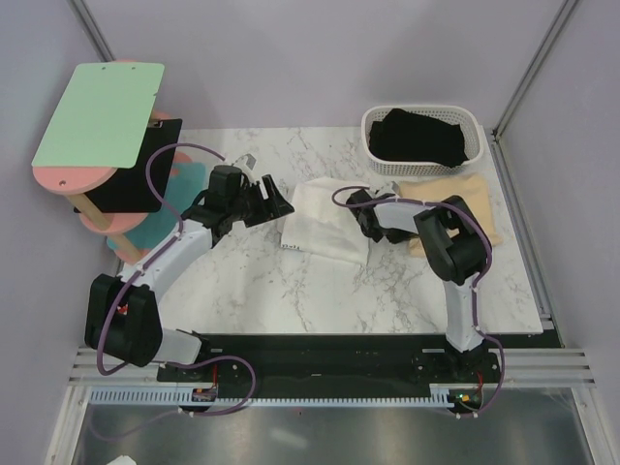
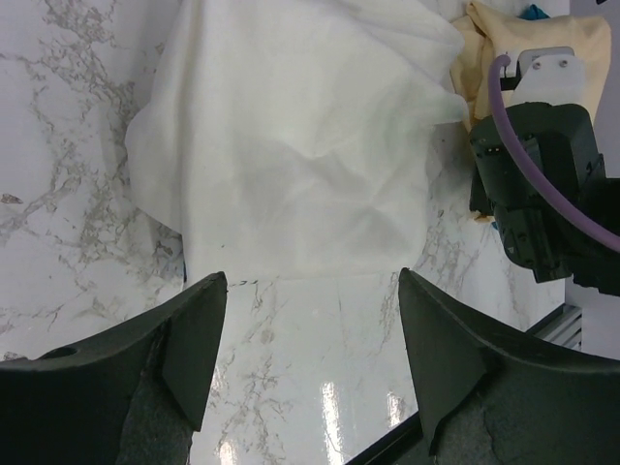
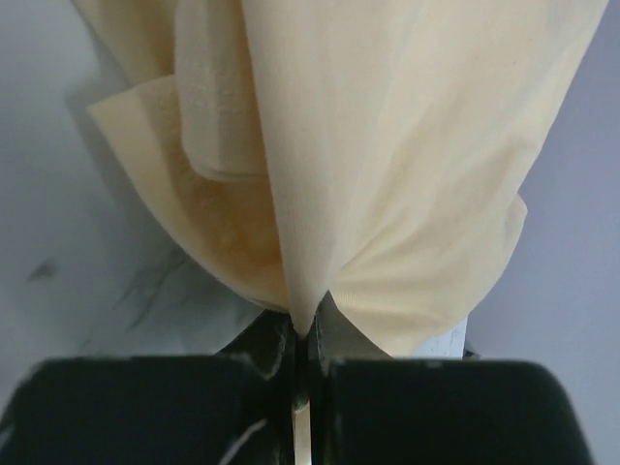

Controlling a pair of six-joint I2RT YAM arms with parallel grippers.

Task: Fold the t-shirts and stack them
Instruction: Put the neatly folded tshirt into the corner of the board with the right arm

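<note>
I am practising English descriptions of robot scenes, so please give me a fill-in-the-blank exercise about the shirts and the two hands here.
1. The right hand is ___ on a fold of the tan t-shirt.
2. The basket holds only the ___.
3. The left hand is ___, with the white t-shirt lying ahead of its fingers.

Missing words: shut; black t-shirt; open.

Plain white across white t-shirt (image 1: 325,221); small blue fleck at hem, possibly print. Pale yellow-tan, unpatterned, on tan t-shirt (image 3: 387,145). Solid black on black t-shirt (image 1: 418,138), inside white lattice basket (image 1: 380,163). White marble with grey veins on table (image 1: 291,291). Mint green board (image 1: 102,111). Pink shelf discs (image 1: 58,179). Purple cable (image 2: 495,97).
</note>
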